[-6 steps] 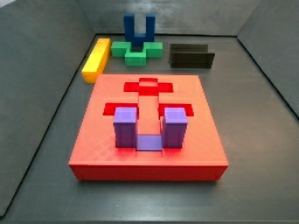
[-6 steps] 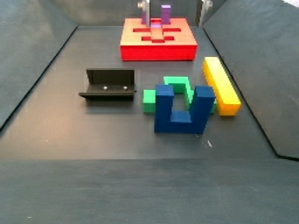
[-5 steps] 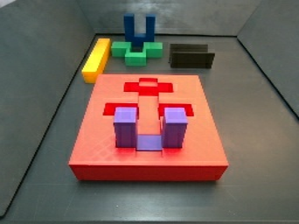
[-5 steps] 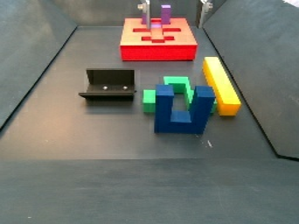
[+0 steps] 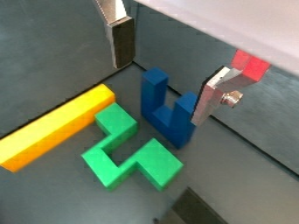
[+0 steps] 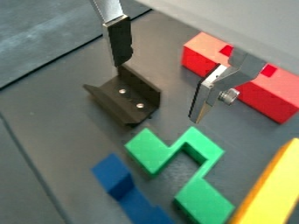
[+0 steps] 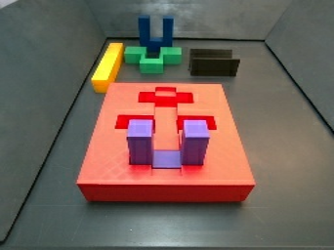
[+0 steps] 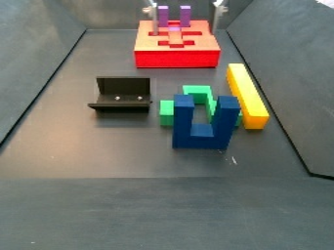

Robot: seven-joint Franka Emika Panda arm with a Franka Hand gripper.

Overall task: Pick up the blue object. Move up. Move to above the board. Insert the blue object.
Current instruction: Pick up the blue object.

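- While the gripper [image 5: 163, 74] is hanging with its silver fingers spread and nothing between them, the dark blue U-shaped plastic block [image 5: 166, 107] is standing just under them, prongs up.
- A green zigzag block [image 5: 126, 147] is lying beside it, next to a yellow bar [image 5: 56, 125].
- The large flat red slab with recesses [image 6: 239, 77] is lying beyond one finger, and the black L-shaped fixture [image 6: 124, 96] is sitting below the gripper.

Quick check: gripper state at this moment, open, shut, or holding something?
Gripper: open, holding nothing, fingers spread above the blue object, not touching it.

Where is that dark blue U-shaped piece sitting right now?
The blue object stands on the floor, close to the green block, beside the yellow bar; the open end effector hovers above it.
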